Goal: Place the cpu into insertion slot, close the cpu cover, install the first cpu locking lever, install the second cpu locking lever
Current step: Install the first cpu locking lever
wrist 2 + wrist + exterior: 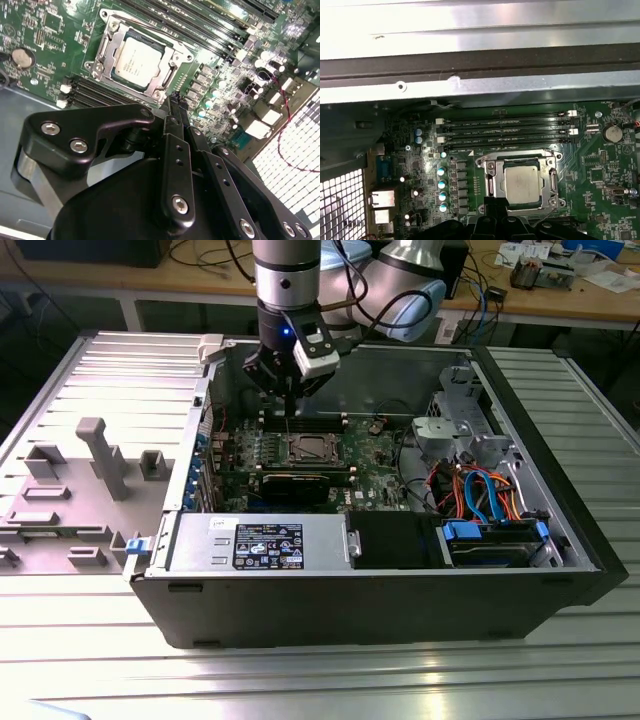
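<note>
The cpu lies flat in the insertion slot on the green motherboard, its silvery top showing. It also appears in the first wrist view as the cpu. The cpu cover lies down around the chip as a metal frame, and the same cpu cover shows in the first wrist view. My gripper hovers just above the board beside one edge of the slot, fingers shut together with nothing between them. In the exterior view the gripper hangs over the far side of the insertion slot.
The open computer case walls in the board. Long black memory slots run beside the socket. A graphics card, cable bundle and drive cage stand nearby. Grey fixtures sit on the table at the exterior view's left.
</note>
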Controlling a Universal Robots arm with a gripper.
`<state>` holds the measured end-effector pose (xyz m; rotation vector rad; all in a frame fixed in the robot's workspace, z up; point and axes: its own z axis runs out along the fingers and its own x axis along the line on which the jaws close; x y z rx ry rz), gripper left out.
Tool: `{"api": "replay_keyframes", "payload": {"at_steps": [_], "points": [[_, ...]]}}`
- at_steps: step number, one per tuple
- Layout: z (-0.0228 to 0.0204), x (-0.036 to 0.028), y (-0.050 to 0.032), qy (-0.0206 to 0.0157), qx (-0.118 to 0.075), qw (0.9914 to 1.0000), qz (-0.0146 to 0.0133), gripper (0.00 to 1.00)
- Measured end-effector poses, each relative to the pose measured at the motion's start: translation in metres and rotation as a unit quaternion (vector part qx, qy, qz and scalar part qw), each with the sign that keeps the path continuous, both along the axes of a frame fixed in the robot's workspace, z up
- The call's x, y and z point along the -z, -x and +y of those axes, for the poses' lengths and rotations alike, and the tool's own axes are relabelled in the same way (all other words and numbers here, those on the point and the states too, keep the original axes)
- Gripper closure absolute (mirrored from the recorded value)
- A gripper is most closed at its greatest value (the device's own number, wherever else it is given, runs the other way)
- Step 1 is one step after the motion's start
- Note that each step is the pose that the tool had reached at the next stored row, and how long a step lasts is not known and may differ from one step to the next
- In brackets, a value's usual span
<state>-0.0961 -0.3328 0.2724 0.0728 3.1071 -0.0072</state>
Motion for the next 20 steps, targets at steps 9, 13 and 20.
{"api": "replay_keyframes", "payload": {"at_steps": [9, 13, 20], "points": [[0.0000, 0.0006, 0.0051, 0.0000, -0.017, 0.99985, 0.0000, 0.89], [0.0000, 0.0006, 0.0062, 0.0000, -0.017, 0.99985, 0.0000, 0.89], [-0.0001, 0.0008, 0.0086, 0.0000, -0.019, 0.99982, -0.0001, 0.89]]}}
